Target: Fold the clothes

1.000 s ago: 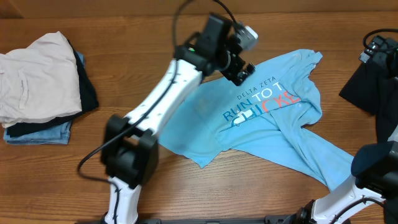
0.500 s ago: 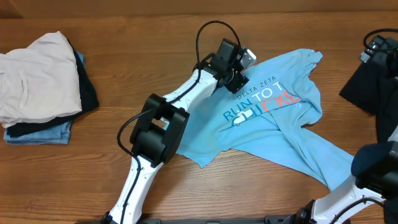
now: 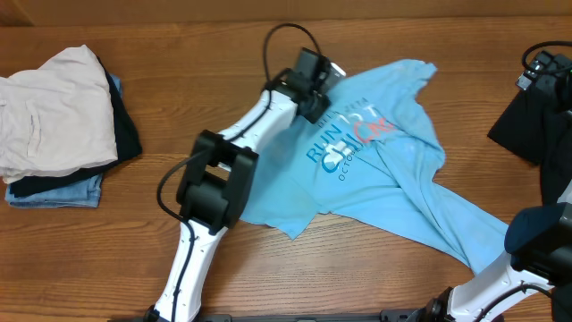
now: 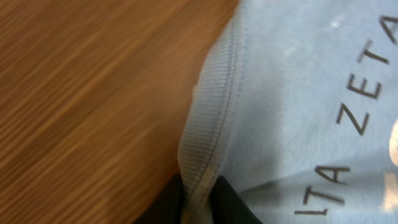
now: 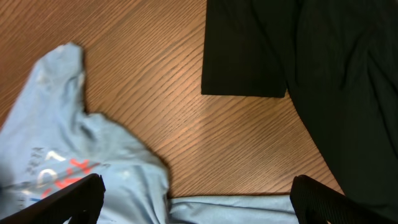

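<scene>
Wooden table (image 3: pixel 179 54) fills the overhead view.

Sky-blue T-shirt (image 3: pixel 393 179) lies across centre and right of the frame, print side up. It is rumpled, the white and red-orange lettering partly creased over. One end trails toward the lower right corner.

Left arm (image 3: pixel 241 143), white links with dark joints, runs from the bottom edge up to the shirt's upper left edge.

Pile of clothes at far left: cream garment (image 3: pixel 54 112) on top, with a dark layer and a pale blue layer under it. It sits well apart from the shirt.

Black garment (image 3: pixel 523 125) at the upper right edge, close to the shirt but not touching it. The right wrist view shows bare wood between the two.

Left tool (image 4: pixel 198 202): fingers nearly closed, the ribbed collar (image 4: pixel 211 124) pinched between them at the shirt's edge, wood just beside it.

Right tool (image 5: pixel 198 180): fingers spread wide with nothing between them. It hangs over the strip of table between the shirt and the black garment.
</scene>
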`<act>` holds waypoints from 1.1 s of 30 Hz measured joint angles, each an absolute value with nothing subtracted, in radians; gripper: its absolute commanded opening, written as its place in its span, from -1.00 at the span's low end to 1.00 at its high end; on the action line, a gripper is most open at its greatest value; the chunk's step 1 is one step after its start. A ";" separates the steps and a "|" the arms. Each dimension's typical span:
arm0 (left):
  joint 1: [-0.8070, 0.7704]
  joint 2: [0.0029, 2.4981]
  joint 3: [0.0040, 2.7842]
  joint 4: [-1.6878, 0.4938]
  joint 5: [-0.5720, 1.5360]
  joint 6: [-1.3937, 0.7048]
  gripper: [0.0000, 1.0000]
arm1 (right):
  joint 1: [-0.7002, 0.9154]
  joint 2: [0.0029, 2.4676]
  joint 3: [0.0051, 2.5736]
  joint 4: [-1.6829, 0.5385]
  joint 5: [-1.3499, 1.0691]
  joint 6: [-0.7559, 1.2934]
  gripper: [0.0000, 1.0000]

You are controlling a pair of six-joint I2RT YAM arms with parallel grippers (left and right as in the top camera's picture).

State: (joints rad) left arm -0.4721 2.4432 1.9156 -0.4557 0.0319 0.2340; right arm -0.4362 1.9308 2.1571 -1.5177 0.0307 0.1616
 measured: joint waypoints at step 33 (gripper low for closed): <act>-0.308 1.803 2.027 -0.992 -0.118 -0.241 1.00 | -0.436 1.931 2.157 -1.395 0.021 0.162 1.00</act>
State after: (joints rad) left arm -0.3084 1.8027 2.0266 -0.9920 -0.1184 -0.2413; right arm -0.4362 1.9308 2.1571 -1.3949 0.0208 0.1616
